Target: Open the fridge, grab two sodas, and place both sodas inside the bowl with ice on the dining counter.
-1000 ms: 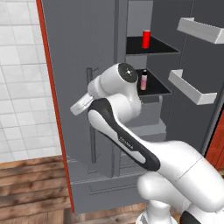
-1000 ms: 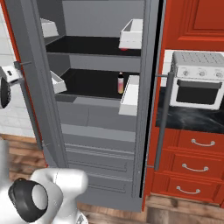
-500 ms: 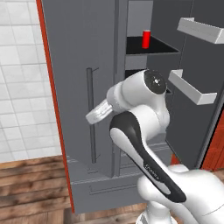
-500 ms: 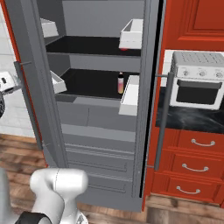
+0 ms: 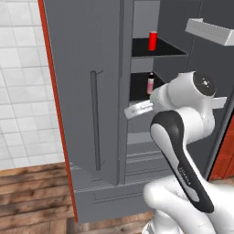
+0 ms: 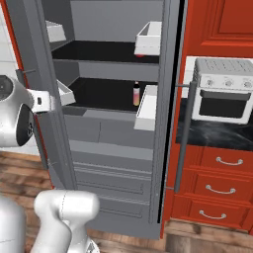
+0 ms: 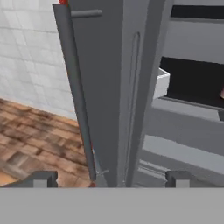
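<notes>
A second ago our two-finger gripper [image 7: 109, 178] was clenched and the arm stood closer against the tall grey metallic fridge [image 5: 105, 91]; now the fingers stand wide apart with nothing between them, and the arm's white elbow has swung rightward across the left base view, in front of the lower shelf. We read that as the handle having been let go: both fridge doors hang open, so the opening step looks done and the next job is reaching in for the cans. From the hand camera we look almost edge-on at the left door, with its long thin vertical bar handle [image 7: 76, 96] running just ahead of the left fingertip [image 7: 41, 179] and apart from it, the door's edge sitting between the two tips. One small bright red cylindrical soda can [image 5: 152, 41] stands upright on the black upper shelf [image 5: 160, 49], well above the hand and to the right of it, deeper inside the cabinet. A small bottle with a pink body and dark cap [image 5: 150, 84] stands on the shelf below; it does not look like a can. We cannot make out the second soda for certain. To reach the can, we judge the hand must clear the door edge, rise and turn inward.
</notes>
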Controlling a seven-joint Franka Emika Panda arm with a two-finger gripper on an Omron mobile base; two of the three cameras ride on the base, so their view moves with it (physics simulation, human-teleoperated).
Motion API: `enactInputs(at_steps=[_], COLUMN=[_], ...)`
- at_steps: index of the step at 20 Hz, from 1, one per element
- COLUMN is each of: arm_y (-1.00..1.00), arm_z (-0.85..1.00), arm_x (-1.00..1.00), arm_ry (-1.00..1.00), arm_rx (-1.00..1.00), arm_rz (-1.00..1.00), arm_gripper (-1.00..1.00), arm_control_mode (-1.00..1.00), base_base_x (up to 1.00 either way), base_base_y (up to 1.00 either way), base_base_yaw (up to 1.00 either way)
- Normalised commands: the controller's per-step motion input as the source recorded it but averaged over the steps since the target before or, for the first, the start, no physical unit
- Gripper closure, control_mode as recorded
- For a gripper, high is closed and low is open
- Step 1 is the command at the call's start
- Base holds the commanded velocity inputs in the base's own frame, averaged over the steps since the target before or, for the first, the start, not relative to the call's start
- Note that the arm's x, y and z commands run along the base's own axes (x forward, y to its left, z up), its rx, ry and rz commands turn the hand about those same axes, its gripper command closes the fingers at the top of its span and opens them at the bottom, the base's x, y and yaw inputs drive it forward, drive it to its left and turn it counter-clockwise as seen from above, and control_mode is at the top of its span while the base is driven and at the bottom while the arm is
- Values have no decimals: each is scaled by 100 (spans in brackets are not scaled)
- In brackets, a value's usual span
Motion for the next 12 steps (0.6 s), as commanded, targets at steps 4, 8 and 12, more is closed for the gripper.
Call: enactInputs(at_steps=[4,8,12], arm_y=[-98,-58,-35], arm_z=[-16,32,56], arm_x=[0,24,48], arm_ry=[15,18,22], arm_rx=[34,37,28], arm_rz=[-19,-15,-14], arm_gripper=[-100,-100,-100], arm_control_mode=[-100,-100,-100], base_base_x=[0,0,0], base_base_y=[0,0,0], base_base_yaw=[0,0,0])
